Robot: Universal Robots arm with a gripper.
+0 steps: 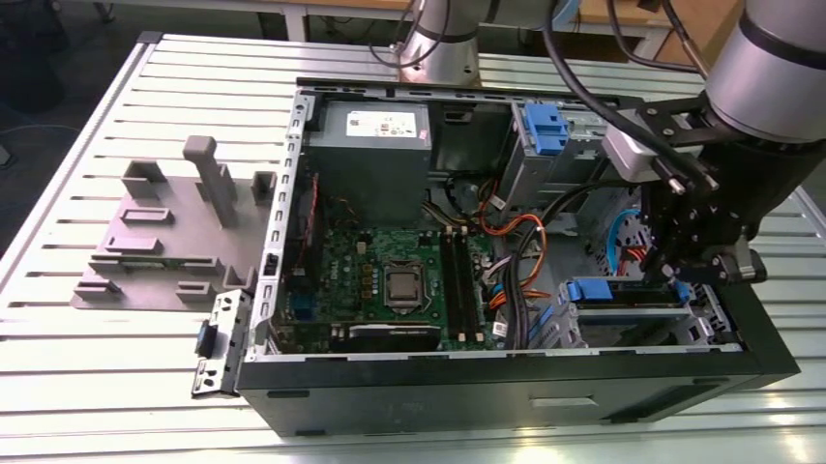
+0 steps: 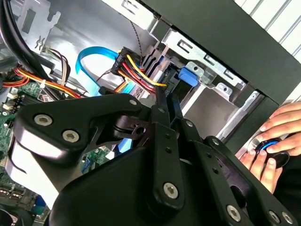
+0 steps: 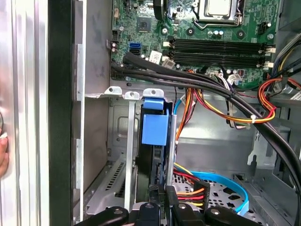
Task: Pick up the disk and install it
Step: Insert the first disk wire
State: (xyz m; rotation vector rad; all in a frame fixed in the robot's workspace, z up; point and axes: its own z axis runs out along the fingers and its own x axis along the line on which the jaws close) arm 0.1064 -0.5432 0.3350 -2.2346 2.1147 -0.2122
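The disk (image 3: 154, 126) stands edge-on in the metal drive bay at the case's corner, its blue carrier bracket facing out. In the exterior view the disk's blue bracket (image 1: 604, 290) shows in the lower bay on that view's right. My gripper (image 1: 684, 278) hangs right over this bay. In both wrist views the black fingers (image 2: 162, 108) lie close together along the disk's rear edge, and the gripper (image 3: 162, 200) looks shut on it. The disk's label side is hidden.
The open black computer case (image 1: 516, 387) lies on a slatted table. Bundled cables (image 3: 225, 101) cross beside the bay, near the motherboard (image 1: 387, 271). A grey plastic holder (image 1: 168, 232) stands on the exterior view's left. A person's hand (image 2: 275, 136) rests outside the case wall.
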